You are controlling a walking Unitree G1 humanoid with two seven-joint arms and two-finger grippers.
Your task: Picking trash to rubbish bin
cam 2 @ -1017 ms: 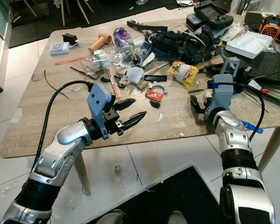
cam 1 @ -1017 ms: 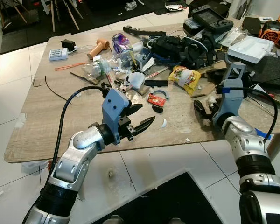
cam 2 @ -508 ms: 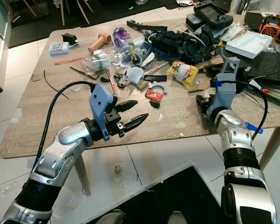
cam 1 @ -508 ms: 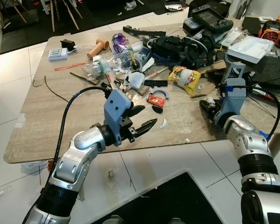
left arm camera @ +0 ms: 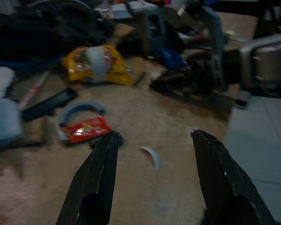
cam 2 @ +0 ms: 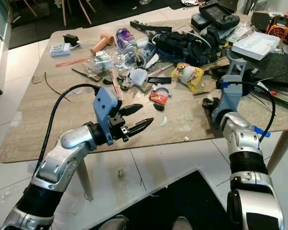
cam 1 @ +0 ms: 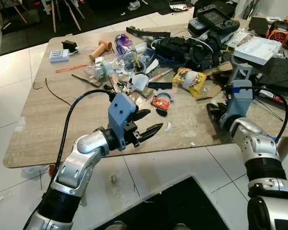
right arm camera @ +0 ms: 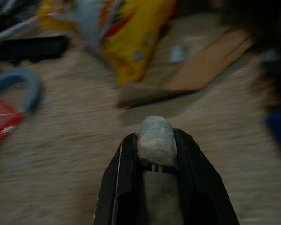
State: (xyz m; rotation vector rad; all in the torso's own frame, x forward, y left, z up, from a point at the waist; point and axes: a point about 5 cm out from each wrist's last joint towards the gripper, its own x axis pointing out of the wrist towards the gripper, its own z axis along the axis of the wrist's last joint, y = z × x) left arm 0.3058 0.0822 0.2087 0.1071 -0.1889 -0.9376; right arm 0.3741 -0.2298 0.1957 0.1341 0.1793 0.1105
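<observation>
Trash lies scattered over the wooden table [cam 1: 48, 115]: a yellow snack bag [cam 1: 189, 79], a red wrapper [cam 1: 160, 102], a crushed clear plastic bottle [cam 1: 98, 68], a small white curved scrap [cam 1: 168, 126] near the front edge, and more mixed in with tools and cables; the right gripper [right arm camera: 157, 140] is down at the table's right front, its two black fingers closed tight around a small pale grey wad [right arm camera: 156, 136], so one piece of trash is, by my reading, in hand but not yet carried off; the left gripper [cam 1: 146, 123] hovers over the front edge with its fingers spread wide and nothing between them, pointed toward the white scrap and the red wrapper; I can make out no rubbish bin, and most of the litter is still on the table, so the task looks barely begun; printing on the snack bag and wrapper is too blurred to read.
</observation>
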